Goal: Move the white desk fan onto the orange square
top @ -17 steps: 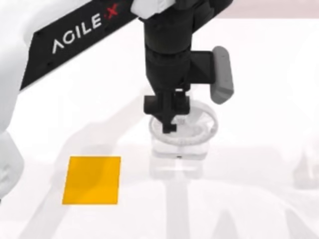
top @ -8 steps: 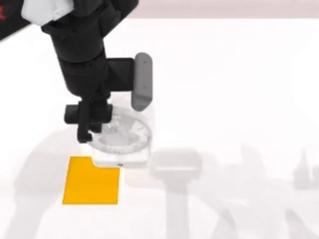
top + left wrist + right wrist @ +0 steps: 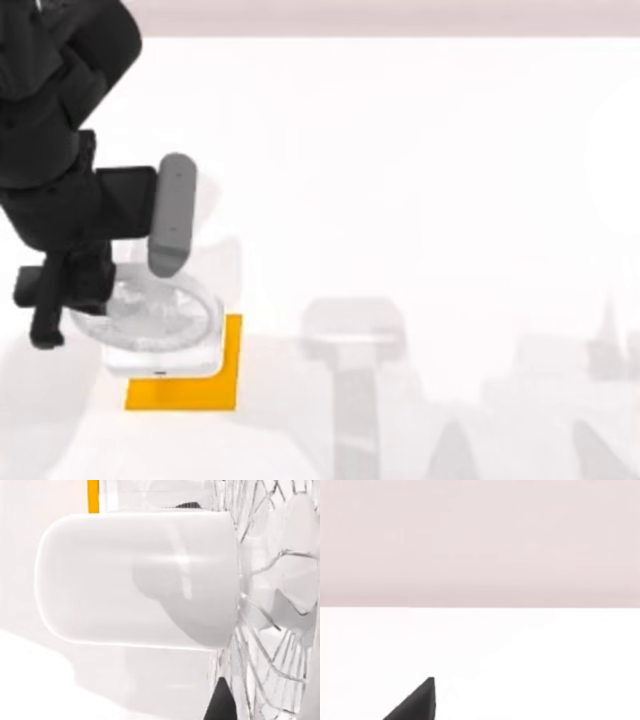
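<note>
The white desk fan [image 3: 150,318] is at the top view's left, with its round grille up and its boxy base [image 3: 165,358] towards the front. My left gripper [image 3: 52,318] is shut on the grille's left rim. The fan covers the upper left of the orange square [image 3: 205,390]; the square's right strip and front band still show. In the left wrist view the fan's base [image 3: 135,580] fills the middle, the grille [image 3: 280,610] lies beside it, and a sliver of the orange square [image 3: 93,495] shows past it. My right gripper [image 3: 415,705] is only a dark sliver over bare table.
A grey camera block [image 3: 170,215] juts from my left wrist above the fan. The table's far edge [image 3: 400,36] runs along the top. Soft grey shadows lie across the white tabletop [image 3: 450,200] at the front right.
My left arm has carried the fan from the table's middle to the left and forward. The fan now overlaps the orange square, which it stood clear of one second ago.
</note>
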Robot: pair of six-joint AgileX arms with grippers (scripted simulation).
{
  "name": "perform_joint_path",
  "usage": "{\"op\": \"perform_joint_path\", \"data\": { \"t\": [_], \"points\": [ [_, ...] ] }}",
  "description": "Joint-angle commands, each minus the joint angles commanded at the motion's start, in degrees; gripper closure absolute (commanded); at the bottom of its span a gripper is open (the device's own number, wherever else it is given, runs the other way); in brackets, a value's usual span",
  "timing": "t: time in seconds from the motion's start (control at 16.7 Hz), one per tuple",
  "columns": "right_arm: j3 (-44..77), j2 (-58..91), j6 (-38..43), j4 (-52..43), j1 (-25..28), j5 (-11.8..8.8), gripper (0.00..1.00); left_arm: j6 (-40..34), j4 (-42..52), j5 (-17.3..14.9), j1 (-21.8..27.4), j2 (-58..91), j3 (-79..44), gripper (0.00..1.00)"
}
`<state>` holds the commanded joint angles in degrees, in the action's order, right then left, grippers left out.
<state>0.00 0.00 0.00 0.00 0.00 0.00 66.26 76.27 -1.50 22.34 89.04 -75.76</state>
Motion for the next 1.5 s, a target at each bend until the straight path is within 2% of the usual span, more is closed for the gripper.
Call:
{"op": "perform_joint_path", "data": {
  "t": [0.24,0.6,0.84,1.5],
  "points": [
    [0.0,0.0,0.0,0.0,0.0,0.0,0.0,0.0,-0.1,0.1,0.3,0.2,0.1,1.0],
    [0.0,0.0,0.0,0.0,0.0,0.0,0.0,-0.4,-7.4,0.0,0.4,1.4,6.0,1.0],
    [0.0,0.0,0.0,0.0,0.0,0.0,0.0,-0.4,-7.9,0.0,0.4,1.5,6.4,1.0],
    [0.0,0.0,0.0,0.0,0.0,0.0,0.0,-0.4,-7.9,0.0,0.4,1.5,6.4,0.17]
  ]
}}
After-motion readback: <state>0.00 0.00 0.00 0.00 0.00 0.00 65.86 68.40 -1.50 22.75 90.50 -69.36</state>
